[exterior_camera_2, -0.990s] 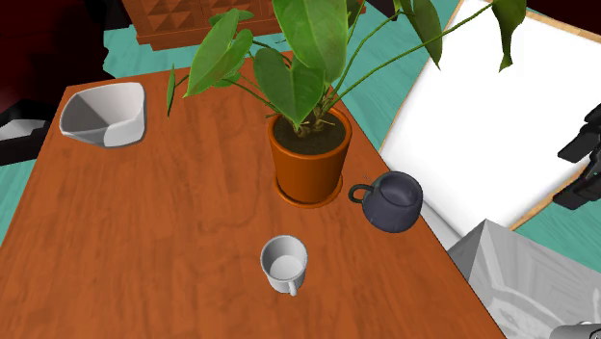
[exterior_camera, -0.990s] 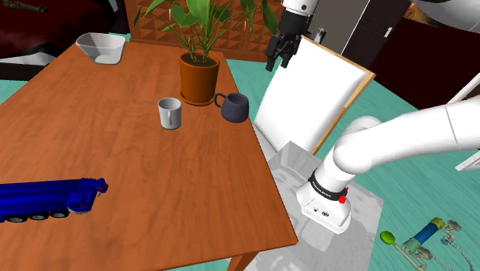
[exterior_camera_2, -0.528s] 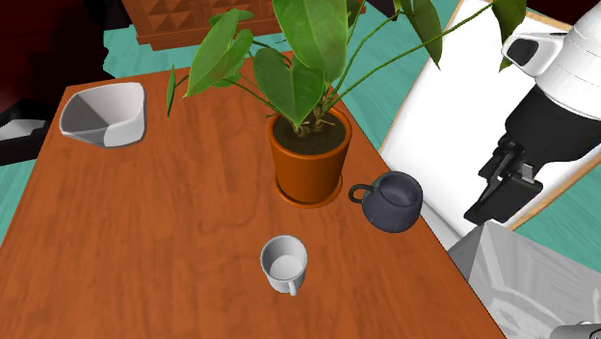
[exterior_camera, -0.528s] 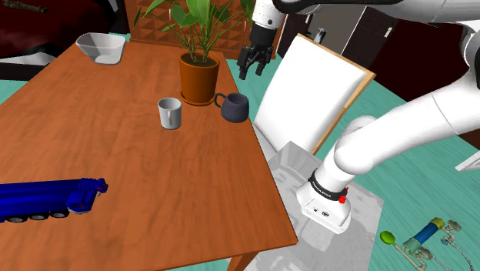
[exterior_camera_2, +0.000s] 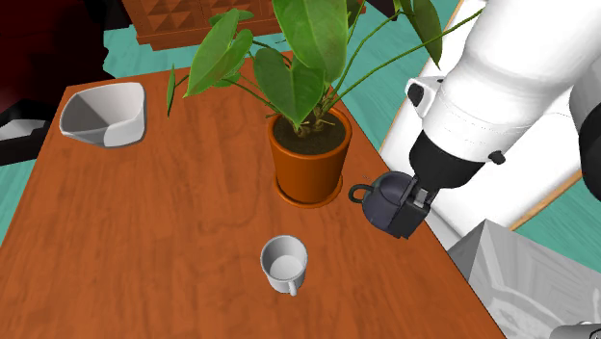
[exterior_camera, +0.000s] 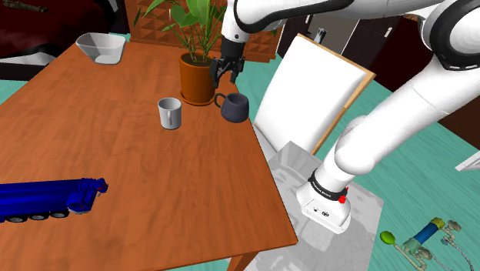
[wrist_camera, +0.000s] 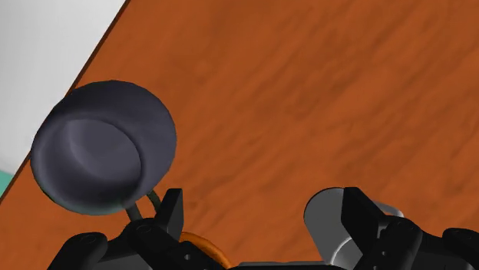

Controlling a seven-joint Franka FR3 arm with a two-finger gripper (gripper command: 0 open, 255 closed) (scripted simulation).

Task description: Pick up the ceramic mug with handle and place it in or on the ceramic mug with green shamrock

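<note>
A dark grey mug (exterior_camera: 235,108) with a loop handle stands near the table edge, beside the plant pot. A light grey mug (exterior_camera: 170,113) stands a little to its left in the shoulder view; no shamrock shows on it. My gripper (exterior_camera: 228,77) hangs just above the dark mug, between it and the pot. In the wrist view the dark mug (wrist_camera: 104,147) lies beyond one finger, outside the open gripper (wrist_camera: 265,207), and the light mug (wrist_camera: 330,218) sits by the other finger. Mostly bare wood lies between the fingers. In the second exterior view the gripper (exterior_camera_2: 406,217) covers part of the dark mug (exterior_camera_2: 385,197).
An orange pot (exterior_camera: 199,77) with a leafy plant stands right behind the mugs. A white bowl (exterior_camera: 100,48) sits at the wooden table's (exterior_camera: 131,169) far corner, and a blue toy truck (exterior_camera: 46,200) lies at the near left. A white board (exterior_camera: 315,96) leans beside the table.
The arm has swung from over the white board toward the shoulder view's left and come down over the dark mug. The fingers have stayed open; neither mug has moved.
</note>
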